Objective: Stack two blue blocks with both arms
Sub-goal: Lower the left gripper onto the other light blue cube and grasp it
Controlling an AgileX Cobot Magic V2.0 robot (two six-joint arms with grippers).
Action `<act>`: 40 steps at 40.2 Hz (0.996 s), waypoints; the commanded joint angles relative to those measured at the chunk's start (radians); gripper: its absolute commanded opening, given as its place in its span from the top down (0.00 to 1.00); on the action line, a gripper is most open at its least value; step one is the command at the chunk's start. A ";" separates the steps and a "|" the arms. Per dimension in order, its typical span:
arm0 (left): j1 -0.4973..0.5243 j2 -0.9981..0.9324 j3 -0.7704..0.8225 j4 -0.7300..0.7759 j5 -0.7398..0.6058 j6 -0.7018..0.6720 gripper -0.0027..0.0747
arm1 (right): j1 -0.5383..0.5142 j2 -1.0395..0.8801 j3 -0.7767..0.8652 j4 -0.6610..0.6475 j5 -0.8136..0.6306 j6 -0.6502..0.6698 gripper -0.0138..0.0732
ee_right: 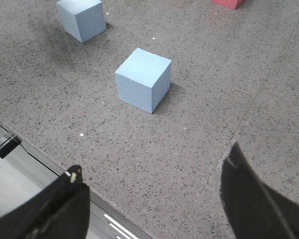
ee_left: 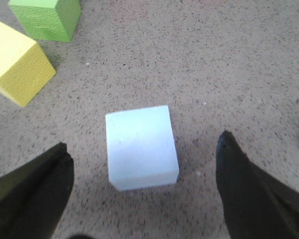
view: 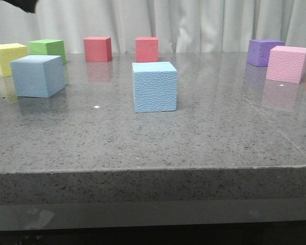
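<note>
Two pale blue blocks stand apart on the grey table. One blue block (view: 154,87) is in the middle; it also shows in the right wrist view (ee_right: 142,79). The other blue block (view: 37,75) is at the left, also seen far off in the right wrist view (ee_right: 82,18). My left gripper (ee_left: 142,149) is open and hangs above that left block (ee_left: 141,147), one finger on each side of it, not touching. My right gripper (ee_right: 152,159) is open and empty over the table's front edge, short of the middle block. Only the tip of my left gripper shows in the front view.
A yellow cube (view: 8,58) and a green cube (view: 47,49) stand behind the left blue block. Two red cubes (view: 97,49) (view: 147,49) stand at the back. A purple cube (view: 264,52) and a pink cube (view: 287,64) are at the right.
</note>
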 commanded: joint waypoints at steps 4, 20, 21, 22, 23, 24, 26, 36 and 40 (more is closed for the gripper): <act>-0.006 0.097 -0.133 -0.013 0.003 -0.007 0.23 | -0.006 -0.005 -0.025 0.007 -0.071 -0.009 0.21; -0.006 0.284 -0.228 0.076 0.057 -0.188 0.23 | -0.006 -0.005 -0.025 0.007 -0.071 -0.009 0.21; -0.006 0.290 -0.228 0.073 0.057 -0.188 0.23 | -0.006 -0.005 -0.025 0.007 -0.071 -0.009 0.21; -0.006 0.298 -0.228 0.069 0.059 -0.188 0.23 | -0.006 -0.005 -0.025 0.007 -0.071 -0.009 0.21; -0.006 0.302 -0.228 0.062 0.059 -0.188 0.23 | -0.006 -0.005 -0.025 0.007 -0.071 -0.009 0.21; -0.006 0.310 -0.228 0.060 0.059 -0.188 0.23 | -0.006 -0.005 -0.025 0.007 -0.071 -0.009 0.21; -0.006 0.319 -0.228 0.050 0.057 -0.188 0.23 | -0.006 -0.005 -0.025 0.007 -0.071 -0.009 0.21; -0.006 0.335 -0.229 0.045 0.072 -0.188 0.41 | -0.006 -0.005 -0.025 0.007 -0.071 -0.009 0.21; -0.006 0.335 -0.251 0.043 0.116 -0.156 0.49 | -0.006 -0.005 -0.025 0.007 -0.071 -0.009 0.21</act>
